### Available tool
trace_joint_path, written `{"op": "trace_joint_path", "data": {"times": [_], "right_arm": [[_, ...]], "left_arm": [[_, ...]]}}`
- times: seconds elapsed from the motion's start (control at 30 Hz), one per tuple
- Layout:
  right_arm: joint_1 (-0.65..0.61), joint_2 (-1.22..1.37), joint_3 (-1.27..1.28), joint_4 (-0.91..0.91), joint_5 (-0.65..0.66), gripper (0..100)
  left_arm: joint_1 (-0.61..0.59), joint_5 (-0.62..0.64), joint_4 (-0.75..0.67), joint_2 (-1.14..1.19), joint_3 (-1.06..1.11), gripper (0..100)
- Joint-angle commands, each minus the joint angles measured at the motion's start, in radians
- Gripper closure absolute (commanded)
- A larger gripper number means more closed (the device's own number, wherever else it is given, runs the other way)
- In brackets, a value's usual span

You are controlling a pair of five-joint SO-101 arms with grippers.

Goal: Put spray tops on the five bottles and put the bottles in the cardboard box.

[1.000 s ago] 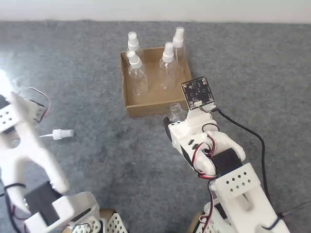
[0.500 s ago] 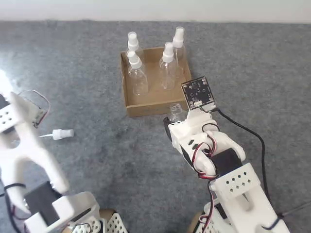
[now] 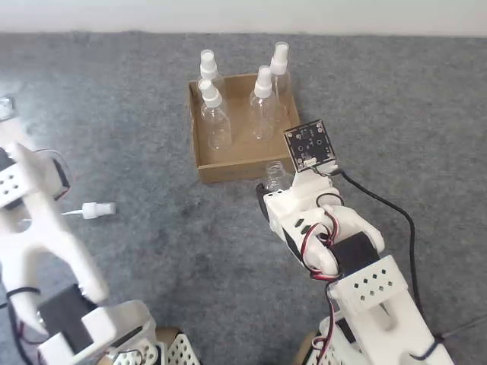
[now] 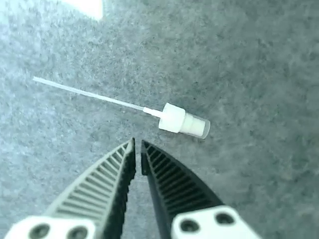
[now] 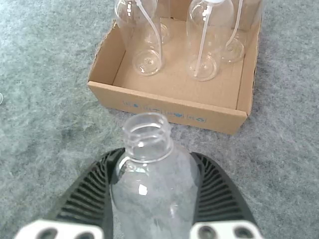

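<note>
The right gripper point(image 5: 155, 157) is clenched on an uncapped bottle point(image 5: 149, 169), which stands upright just in front of the cardboard box point(image 5: 169, 107). The box contains four capped bottles point(image 3: 218, 125). The left gripper point(image 4: 138, 144) is closed and empty, near the loose spray top point(image 4: 182, 122) lying on the bench point(image 3: 137, 106).

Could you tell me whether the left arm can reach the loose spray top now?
Probably yes: the spray top lies alone on the carpet just ahead of the left gripper, with nothing between them, though its jaws are shut and must open first.
</note>
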Motion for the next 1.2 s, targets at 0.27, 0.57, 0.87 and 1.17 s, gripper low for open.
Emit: {"op": "trace_joint_path", "data": {"times": [0.27, 0.57, 0.87, 1.17], "right_arm": [[0.013, -0.033, -0.008, -0.022, -0.003, 96.5], [0.013, -0.033, -0.008, -0.022, -0.003, 96.5], [0.013, -0.033, -0.008, -0.022, -0.003, 96.5], [0.013, -0.030, -0.008, -0.022, -0.003, 96.5]], "left_arm": [[0.006, -0.419, 0.008, -0.005, -0.047, 99], [0.074, -0.611, 0.008, -0.005, -0.045, 98], [0.075, -0.850, 0.009, -0.002, -0.042, 85], [0.077, -1.137, 0.009, -0.002, 0.054, 85]]}}
